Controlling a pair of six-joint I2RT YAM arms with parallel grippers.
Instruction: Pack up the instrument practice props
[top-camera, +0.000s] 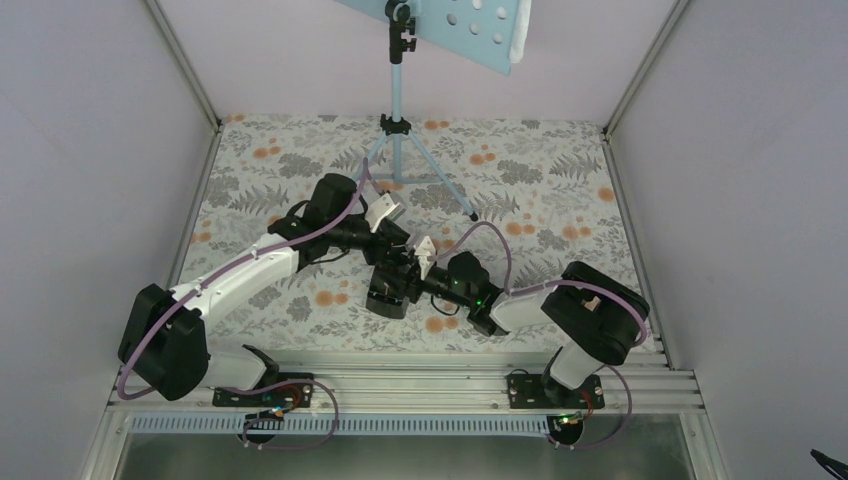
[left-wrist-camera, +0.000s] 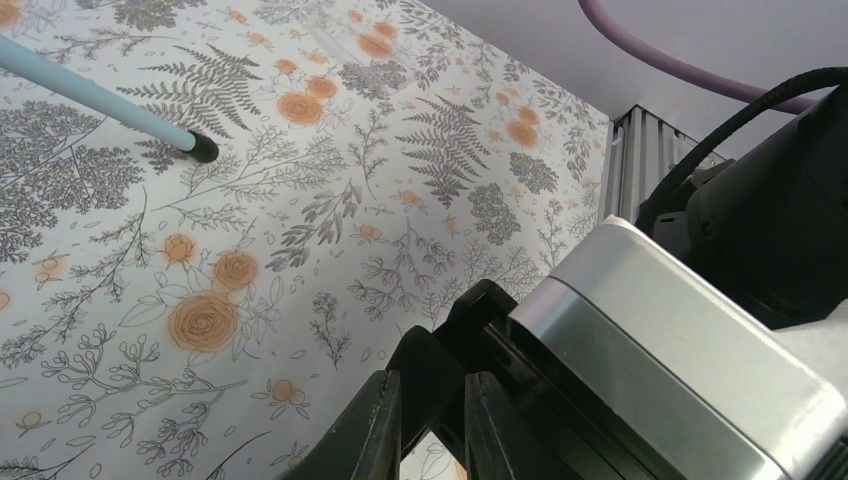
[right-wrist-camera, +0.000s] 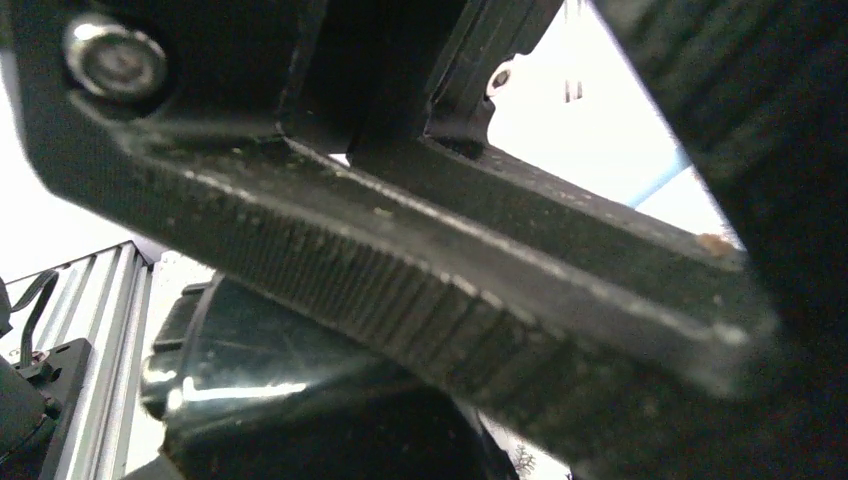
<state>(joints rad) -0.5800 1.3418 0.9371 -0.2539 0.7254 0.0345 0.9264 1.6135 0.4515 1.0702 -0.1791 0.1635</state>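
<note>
The light blue tripod music stand (top-camera: 398, 90) stands at the back centre, its hole-dotted tray (top-camera: 480, 30) tilted at the top edge. A pale strip shows along the tray's right edge; the lavender sheet cannot be made out. The small black wedge-shaped box (top-camera: 388, 298) is at the table's middle, where both grippers meet. My left gripper (top-camera: 405, 262) is shut on a black edge of the box (left-wrist-camera: 440, 350), with my right arm's grey wrist camera beside its fingers (left-wrist-camera: 385, 430). My right gripper (top-camera: 425, 272) is pressed close against it. The right wrist view is filled with dark parts, so its jaws are unclear.
One foot of the stand's leg (left-wrist-camera: 200, 150) rests on the floral tablecloth (top-camera: 540, 190) just behind the grippers. Grey walls close in the left, right and back. An aluminium rail (top-camera: 400, 385) runs along the near edge, and it also shows in the right wrist view (right-wrist-camera: 100, 320).
</note>
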